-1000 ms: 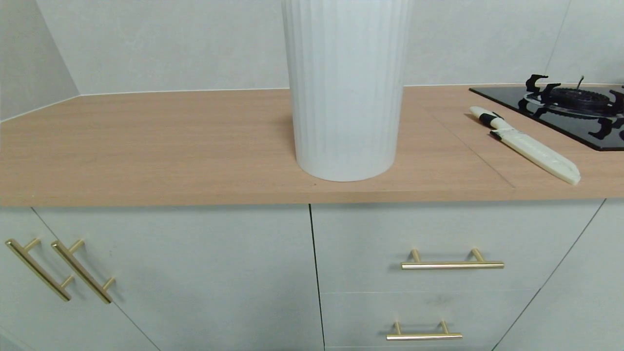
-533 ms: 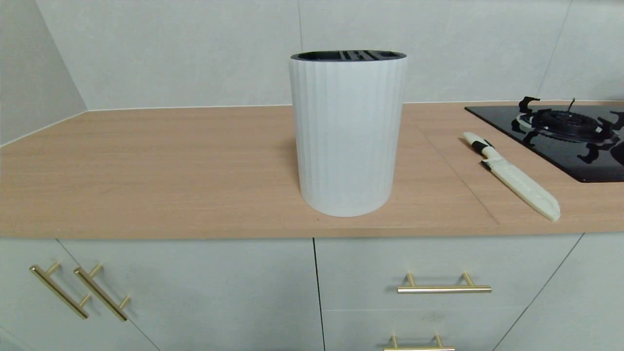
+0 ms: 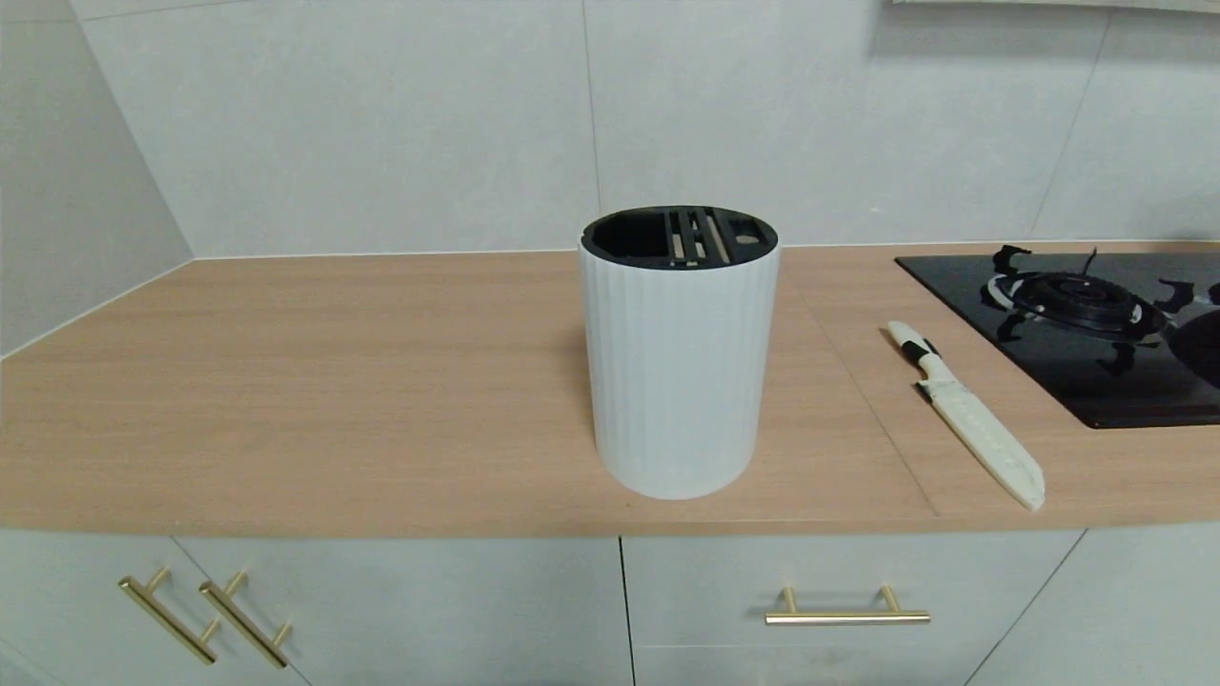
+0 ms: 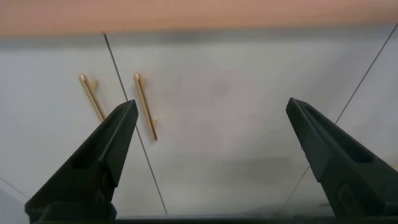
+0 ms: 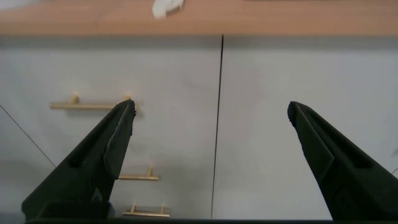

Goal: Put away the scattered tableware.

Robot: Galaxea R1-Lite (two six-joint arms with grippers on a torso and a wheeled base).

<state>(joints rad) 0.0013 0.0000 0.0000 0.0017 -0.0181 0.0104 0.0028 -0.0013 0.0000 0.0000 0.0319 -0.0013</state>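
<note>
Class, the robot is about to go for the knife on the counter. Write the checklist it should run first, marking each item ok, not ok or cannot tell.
1. Knife lies flat on the countertop, nothing on it: ok.
2. Holder stands upright, apart from the knife: ok.
3. Holder's slots free of handles: ok.
4. Left gripper open and empty: ok.
5. Right gripper open and empty: ok.
6. Grippers at counter level: not ok, both face cabinet fronts below the edge.
</note>
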